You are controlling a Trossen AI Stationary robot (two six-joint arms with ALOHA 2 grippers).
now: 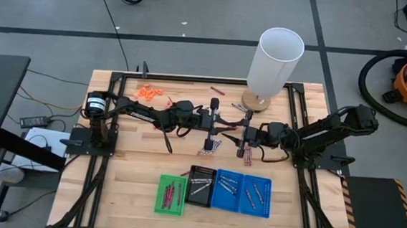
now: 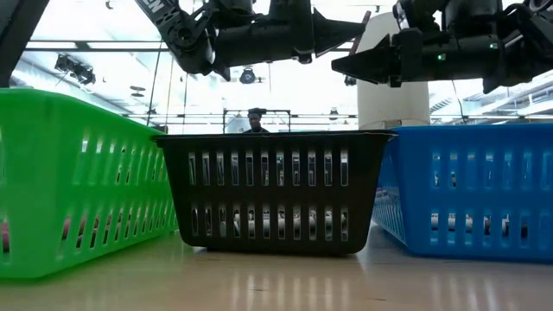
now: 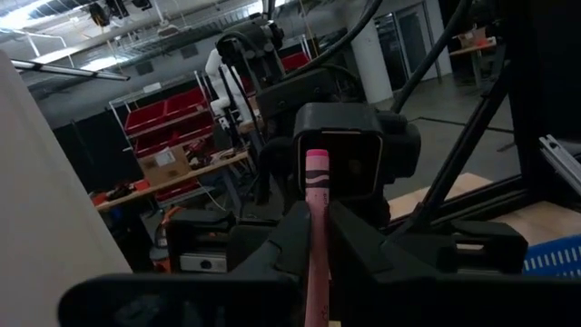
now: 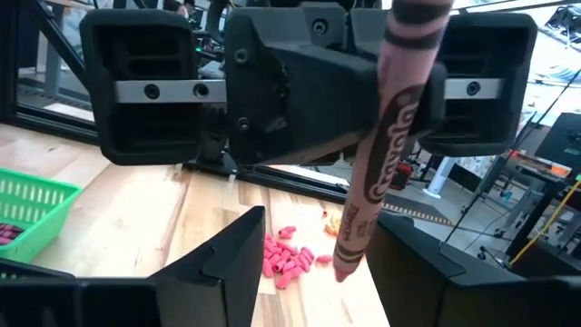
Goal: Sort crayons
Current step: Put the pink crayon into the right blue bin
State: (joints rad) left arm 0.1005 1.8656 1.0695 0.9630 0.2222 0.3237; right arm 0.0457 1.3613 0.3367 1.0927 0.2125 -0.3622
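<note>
Four trays [image 1: 171,196] hold sorted crayons [image 1: 200,186] by colour.

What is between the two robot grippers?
A pink crayon, held by the left gripper, hangs before the open right gripper; the right wrist view shows it.

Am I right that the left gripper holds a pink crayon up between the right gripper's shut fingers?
Not quite: the right gripper is open, its fingers spread on either side of the crayon, as the right wrist view shows. The left gripper does hold it.
</note>
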